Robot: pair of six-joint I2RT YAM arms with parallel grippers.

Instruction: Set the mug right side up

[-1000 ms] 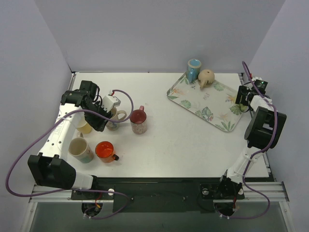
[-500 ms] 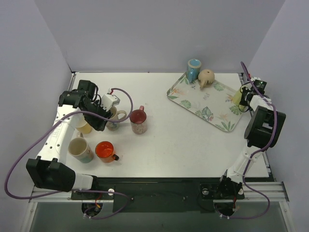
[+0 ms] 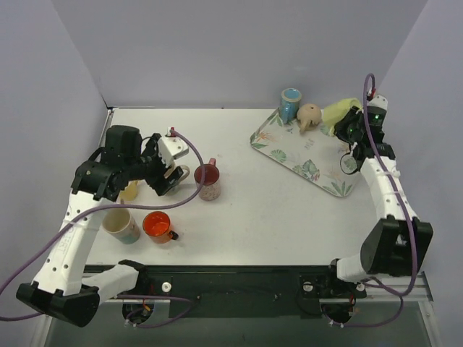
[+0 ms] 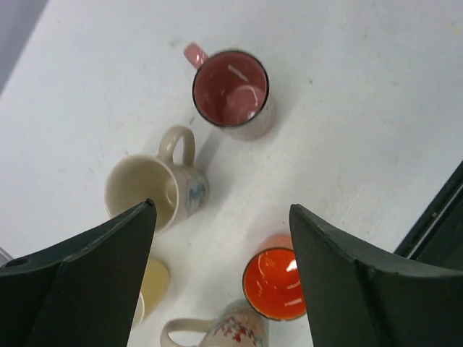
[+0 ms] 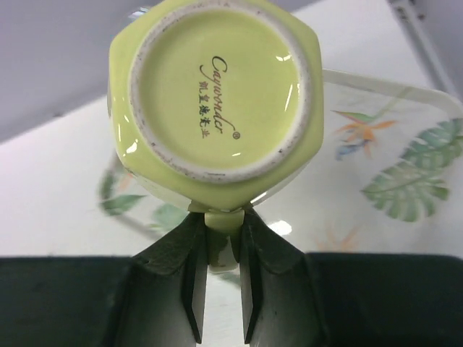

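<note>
My right gripper (image 5: pixel 220 224) is shut on the handle of a yellow-green mug (image 5: pixel 215 94). The mug's base faces the wrist camera. From above, the mug (image 3: pixel 338 112) hangs tilted over the back right corner of the leaf-print tray (image 3: pixel 329 172), just ahead of the right gripper (image 3: pixel 352 127). My left gripper (image 4: pixel 221 210) stands wide open in the air with nothing between its fingers. Below it stand upright mugs: a pink one (image 4: pixel 230 88), a cream one (image 4: pixel 145 191) and an orange one (image 4: pixel 275 284).
A blue mug (image 3: pixel 290 103) and a beige pot-shaped mug (image 3: pixel 309 115) stand at the tray's back edge. On the left, a floral mug (image 3: pixel 121 224) and a pale yellow cup (image 3: pixel 129 190) stand near the orange mug (image 3: pixel 157 225). Side walls close in on both sides.
The right gripper closed on the yellow-green mug's handle and lifted it from the tray's right end toward the back. The left gripper opened and rose higher above the mugs.
</note>
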